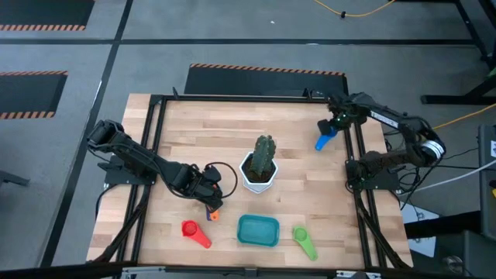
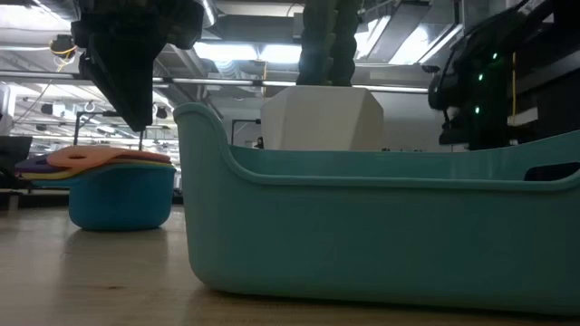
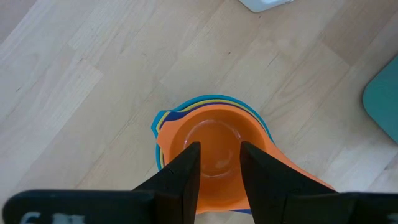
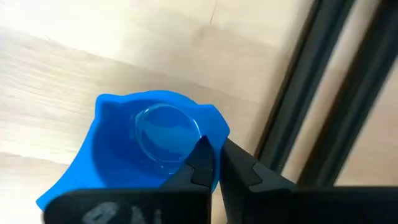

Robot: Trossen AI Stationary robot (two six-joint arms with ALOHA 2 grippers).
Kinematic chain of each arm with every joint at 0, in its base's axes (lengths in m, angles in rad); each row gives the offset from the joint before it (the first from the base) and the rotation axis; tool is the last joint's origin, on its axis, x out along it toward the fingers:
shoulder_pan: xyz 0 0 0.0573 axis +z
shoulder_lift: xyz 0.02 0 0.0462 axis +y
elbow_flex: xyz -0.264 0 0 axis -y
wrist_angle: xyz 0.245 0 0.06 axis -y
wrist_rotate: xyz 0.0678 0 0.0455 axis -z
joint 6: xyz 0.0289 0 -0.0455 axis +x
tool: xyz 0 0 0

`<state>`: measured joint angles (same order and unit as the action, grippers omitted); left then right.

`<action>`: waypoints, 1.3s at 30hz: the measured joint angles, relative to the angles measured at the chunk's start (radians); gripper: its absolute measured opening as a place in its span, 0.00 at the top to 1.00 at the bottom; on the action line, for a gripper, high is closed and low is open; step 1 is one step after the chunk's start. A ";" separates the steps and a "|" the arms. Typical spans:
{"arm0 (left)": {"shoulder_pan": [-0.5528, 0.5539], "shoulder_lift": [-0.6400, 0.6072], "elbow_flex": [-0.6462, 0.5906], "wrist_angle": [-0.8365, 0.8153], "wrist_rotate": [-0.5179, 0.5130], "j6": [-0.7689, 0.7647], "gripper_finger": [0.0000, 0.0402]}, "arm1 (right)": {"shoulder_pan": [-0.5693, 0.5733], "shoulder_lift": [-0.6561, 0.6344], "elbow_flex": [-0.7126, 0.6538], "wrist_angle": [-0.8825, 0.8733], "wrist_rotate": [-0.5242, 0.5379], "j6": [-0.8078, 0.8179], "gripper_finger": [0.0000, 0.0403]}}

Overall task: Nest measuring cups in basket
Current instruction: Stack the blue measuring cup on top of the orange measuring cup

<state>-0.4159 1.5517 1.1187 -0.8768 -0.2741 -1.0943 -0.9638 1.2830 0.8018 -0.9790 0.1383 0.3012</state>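
Left gripper (image 3: pixel 217 171) hovered part-open over the nested cup stack (image 3: pixel 214 146), left of the teal basket (image 1: pixel 257 230). Right gripper (image 4: pixel 214 158) pinched the blue cup's (image 4: pixel 149 146) rim by the table's right edge.

No readable text, wrist housing marks seemingly cropped, illegible

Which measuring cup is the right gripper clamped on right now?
The blue cup at the table's far right edge: the right gripper pinches its rim. The red cup and green cup lie free.
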 joint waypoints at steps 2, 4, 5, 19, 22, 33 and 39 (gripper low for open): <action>0.000 0.000 0.000 0.000 0.000 0.000 0.74 | 0.003 -0.046 0.023 -0.018 -0.003 -0.005 0.97; 0.000 0.000 0.000 0.000 -0.001 0.005 0.74 | 0.014 -0.094 0.046 -0.027 -0.021 -0.018 0.97; 0.000 0.000 0.000 0.000 -0.004 0.007 0.74 | 0.021 -0.118 0.057 -0.026 -0.033 -0.028 0.97; 0.072 -0.063 0.000 -0.110 -0.246 0.174 0.74 | 0.165 -0.253 0.126 0.298 -0.027 -0.045 0.97; 0.135 -0.106 0.000 -0.127 -0.261 0.248 0.74 | 0.199 -0.226 0.126 0.395 -0.026 -0.048 0.97; 0.531 -0.296 0.000 0.071 -0.223 0.635 0.74 | 0.278 -0.059 0.126 0.761 -0.026 -0.108 0.97; 0.731 -0.306 0.000 0.339 0.045 0.767 0.74 | 0.308 0.062 0.126 0.948 -0.050 -0.150 0.97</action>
<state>0.3154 1.2458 1.1191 -0.5381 -0.2293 -0.3275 -0.6561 1.3451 0.9276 -0.0309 0.0880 0.1511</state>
